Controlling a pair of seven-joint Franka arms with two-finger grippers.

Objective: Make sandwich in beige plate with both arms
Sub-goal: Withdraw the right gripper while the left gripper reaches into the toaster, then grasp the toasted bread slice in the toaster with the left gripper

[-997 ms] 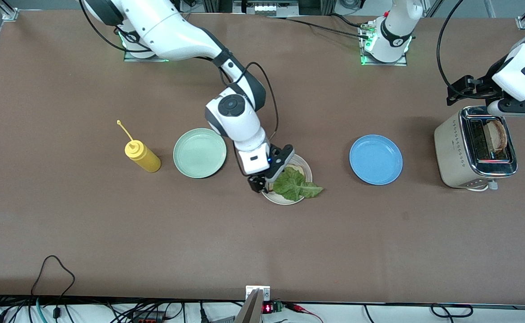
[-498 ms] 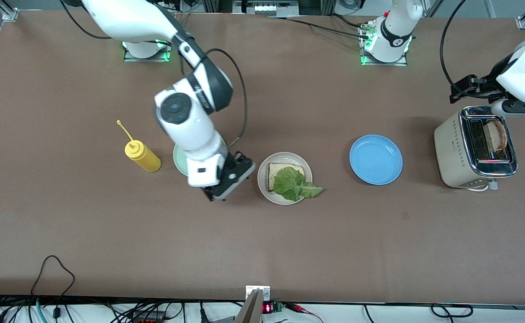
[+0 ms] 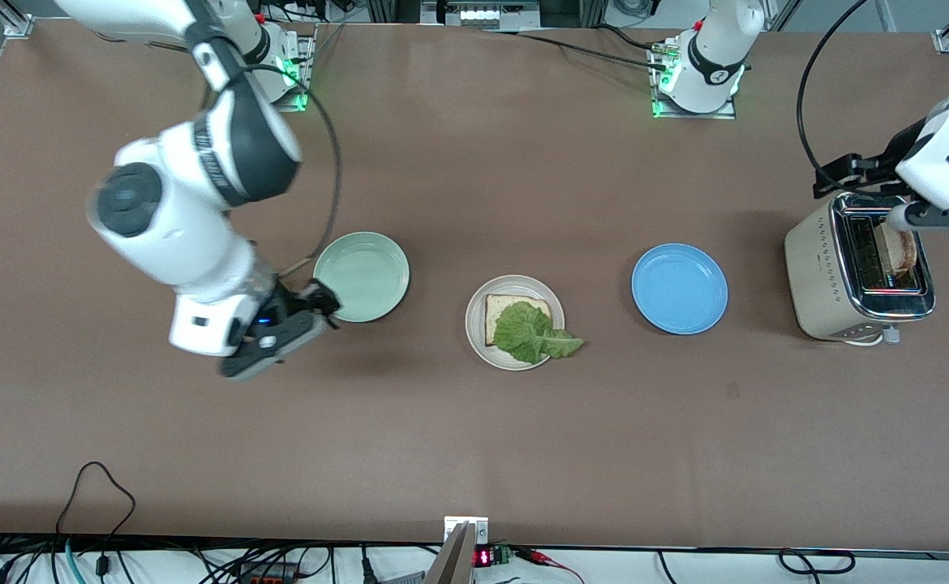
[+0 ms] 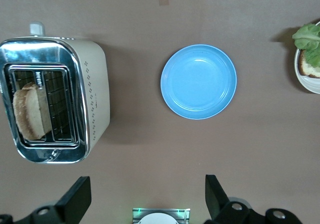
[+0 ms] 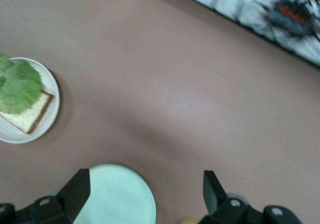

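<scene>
The beige plate (image 3: 475, 326) lies mid-table and holds one bread slice (image 3: 496, 311) with a green lettuce leaf (image 3: 531, 331) on top, its tip hanging over the rim. A second bread slice (image 3: 897, 247) stands in a toaster (image 3: 825, 276) slot at the left arm's end. My left gripper (image 3: 880, 193) hovers open over the toaster; its wrist view shows that slice (image 4: 27, 111) and empty jaws (image 4: 145, 199). My right gripper (image 3: 288, 328) hangs open and empty (image 5: 144, 191) over the pale mint-green plate's (image 5: 117, 194) edge, apart from the beige plate (image 5: 50, 91).
A blue plate (image 3: 680, 289) lies between the beige plate and the toaster. The mint-green plate (image 3: 361, 276) lies toward the right arm's end. The raised right arm covers the table beside that plate. Bare brown table runs along the side nearer the front camera.
My right arm has swung away from the beige plate toward its own end of the table, leaving lettuce on the bread. The left gripper has shifted slightly over the toaster.
</scene>
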